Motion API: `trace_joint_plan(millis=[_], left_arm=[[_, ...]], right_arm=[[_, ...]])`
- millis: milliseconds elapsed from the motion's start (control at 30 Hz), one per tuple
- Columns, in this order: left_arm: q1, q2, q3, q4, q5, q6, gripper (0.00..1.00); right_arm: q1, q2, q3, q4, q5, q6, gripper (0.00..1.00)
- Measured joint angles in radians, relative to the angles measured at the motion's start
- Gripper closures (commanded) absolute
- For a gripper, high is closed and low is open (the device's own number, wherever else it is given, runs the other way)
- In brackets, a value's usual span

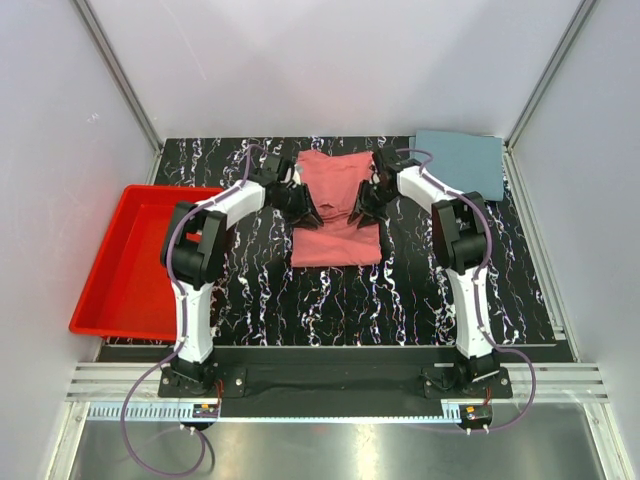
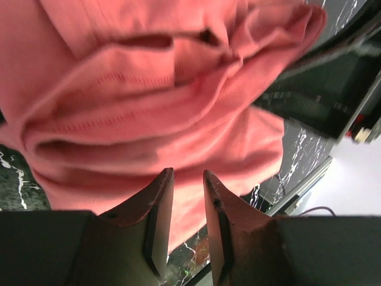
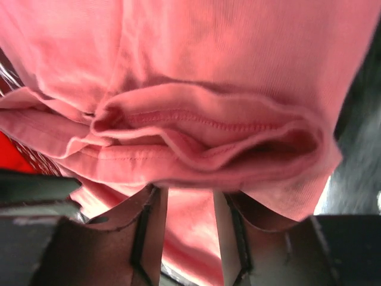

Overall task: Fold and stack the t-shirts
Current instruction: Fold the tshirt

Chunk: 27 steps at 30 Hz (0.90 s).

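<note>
Pink tee [image 1: 335, 205] sits mid-frame in the top view, on the marbled tabletop [image 1: 400, 290]. Its lower half lies flat; the upper half is narrower and rumpled, and looks raised btw the two arms. Grey-blue tee [image 1: 460, 163] lies flat as a neat rectangle in the upper right of the frame, well apart from the pink one. It's probably the base of the stack, so pink would be folded first, then carried over. Red tray [image 1: 130, 270] at the left edge, not involved.

Left fingers [image 2: 156, 208] are over the pink tee's left half and right fingers [image 3: 152, 226] over its right half, both well in from the edges, roughly level w/ each other. A mirrored hold makes sense for turning the top half down over the bottom w/o skewing it.

Top view gives layout only; the fingers there are dark shapes vs. cloth. Wrist views add detail: hemmed folds, several layers thick, bunched right at both sets of tips. Left pair stand a narrow gap apart, right pair a wider one, w/ pink showing through each. Can't tell for either whether cloth is pinched or just resting against the tips. Wrist views don't show the grey-blue tee at all.
</note>
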<state>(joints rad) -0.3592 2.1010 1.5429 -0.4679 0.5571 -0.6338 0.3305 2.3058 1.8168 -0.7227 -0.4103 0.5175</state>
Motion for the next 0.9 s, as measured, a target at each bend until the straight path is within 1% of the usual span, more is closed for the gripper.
trace_joint_plan(millis=[67,200,300,533,633,733,800,900], left_arm=[[0.001,0.0,0.003,0.007,-0.005,-0.003,0.69],[0.001,0.0,0.011,0.015,-0.014,-0.002,0.69],[0.001,0.004,0.031,0.008,-0.02,0.0,0.69],[0.001,0.092,0.177,0.008,-0.023,0.0,0.69],[0.001,0.147,0.24,0.027,-0.021,-0.014,0.68],[0.001,0.181,0.265,0.057,-0.016,-0.026,0.67],[0.001,0.188,0.265,0.072,-0.007,-0.03,0.66],[0.004,0.188,0.265,0.089,0.006,-0.03,0.66]], right_arm=[[-0.003,0.026,0.055,0.004,0.01,-0.002,0.59],[-0.008,0.069,0.149,0.027,0.028,-0.002,0.65],[-0.027,0.115,0.239,0.027,0.026,0.006,0.66],[-0.107,0.235,0.39,0.041,-0.023,0.064,0.65],[-0.134,0.303,0.466,0.049,-0.066,0.092,0.64],[-0.139,0.354,0.565,0.026,-0.088,0.098,0.6],[-0.139,0.352,0.576,0.008,-0.087,0.092,0.54],[-0.139,0.329,0.575,-0.037,-0.077,0.065,0.51]])
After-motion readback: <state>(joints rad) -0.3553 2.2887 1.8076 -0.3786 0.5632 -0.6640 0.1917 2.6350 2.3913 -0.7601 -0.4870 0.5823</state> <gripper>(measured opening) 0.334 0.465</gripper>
